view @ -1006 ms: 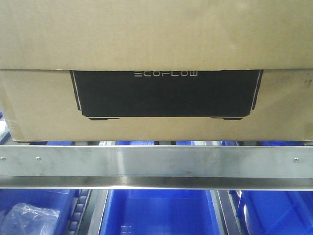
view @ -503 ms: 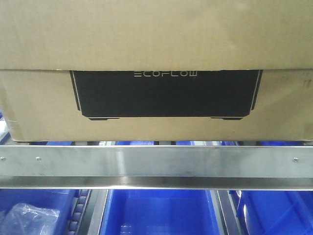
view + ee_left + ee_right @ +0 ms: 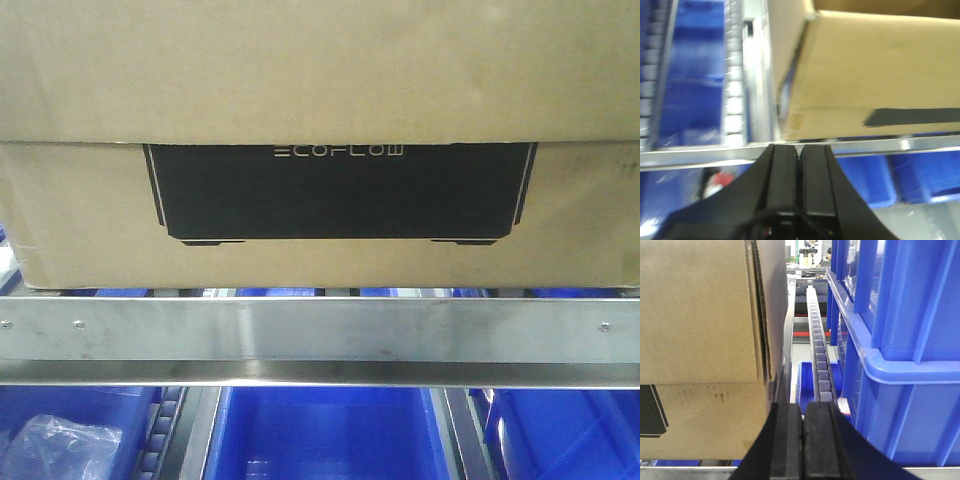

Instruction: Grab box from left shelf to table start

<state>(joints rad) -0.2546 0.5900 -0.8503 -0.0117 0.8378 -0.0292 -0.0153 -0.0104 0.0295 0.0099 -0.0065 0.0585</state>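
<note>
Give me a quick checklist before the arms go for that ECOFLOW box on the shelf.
1. ECOFLOW cardboard box sitting behind the steel front rail: ok.
2. Left gripper open for a grasp: not ok, shut and empty.
3. Right gripper open: not ok, shut and empty.
4. Gap between box and blue bin on the right: ok, roller track shows there.
5. Table ready: cannot tell, out of view.

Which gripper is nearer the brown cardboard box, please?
Probably right: the right gripper sits just right of the brown cardboard box; the left gripper hangs farther back, below its left corner.
</note>
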